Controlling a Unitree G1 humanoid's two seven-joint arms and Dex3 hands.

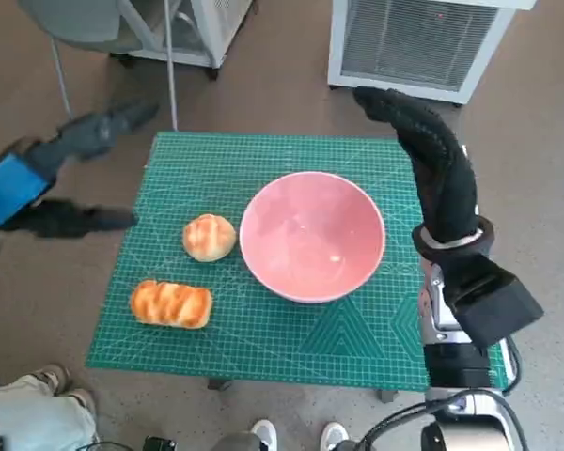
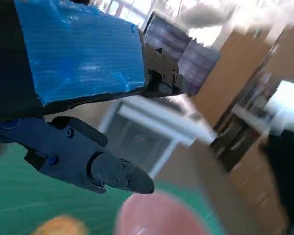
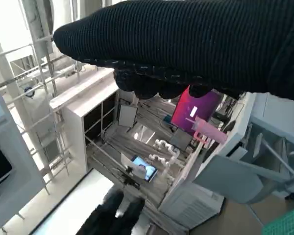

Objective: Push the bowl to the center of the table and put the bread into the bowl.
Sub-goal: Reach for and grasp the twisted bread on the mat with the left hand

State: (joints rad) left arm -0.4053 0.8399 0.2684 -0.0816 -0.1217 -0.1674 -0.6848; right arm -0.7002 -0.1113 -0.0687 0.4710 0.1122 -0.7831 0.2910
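Bowl (image 1: 312, 235) roughly mid-mat already, inboard of right hand (image 1: 430, 155), close beside its wrist. Round bun (image 1: 209, 237) just beside bowl rim; long loaf (image 1: 170, 303) further out, long axis across table (image 1: 263, 348), pointing roughly at bowl base. Left hand (image 1: 70, 178) nearer both breads, fingers apart, empty, off table edge. Right hand raised, empty, fingers extended together.

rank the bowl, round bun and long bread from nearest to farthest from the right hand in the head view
From the right hand:
1. Bowl, just beside the hand, near the table's middle.
2. Round bun, on the bowl's far side from the hand, almost touching it.
3. Long bread, farthest, toward the table's front corner on the left arm's side.
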